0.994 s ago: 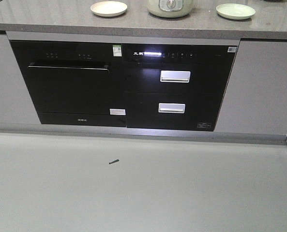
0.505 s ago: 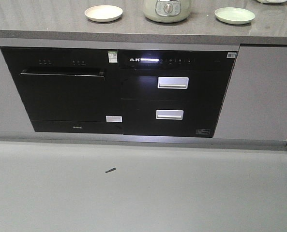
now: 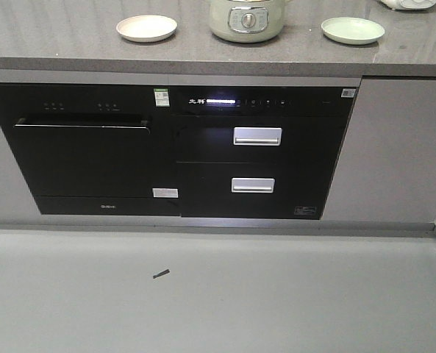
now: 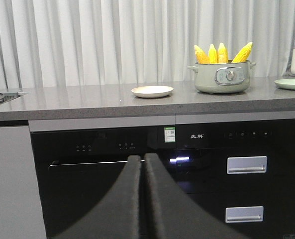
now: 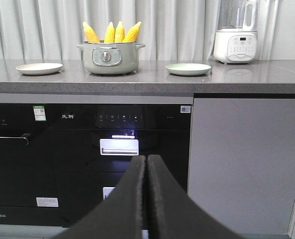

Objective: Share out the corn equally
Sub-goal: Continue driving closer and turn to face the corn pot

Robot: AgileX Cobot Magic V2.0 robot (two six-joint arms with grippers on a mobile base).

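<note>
The left gripper (image 4: 143,156) has its two dark fingers pressed together with nothing between them, held low in front of the black kitchen appliances. The right gripper (image 5: 146,156) is the same: fingers closed against each other, empty, level with the appliance fronts.

Well above and beyond both grippers, four cobs of corn (image 4: 222,52) stand upright, tips up, fanned out of a pale green electric pot (image 5: 107,59) with a dial on its front. The pot sits on a grey stone countertop (image 3: 56,37). On the counter to the pot's left lies a shallow cream plate (image 4: 152,91); to its right lies a pale green plate (image 5: 188,68). Neither plate has corn on it. Further right stands a white blender (image 5: 235,35) with a clear jug.

Below the counter, a black built-in unit with a long bar handle (image 3: 81,123) sits beside a black cabinet with a lit display strip and two drawers, each with a silver handle (image 3: 257,136). A grey cupboard door (image 5: 246,164) is to the right. White curtains (image 4: 87,40) hang behind the counter. A small dark scrap (image 3: 161,273) lies on the grey floor.
</note>
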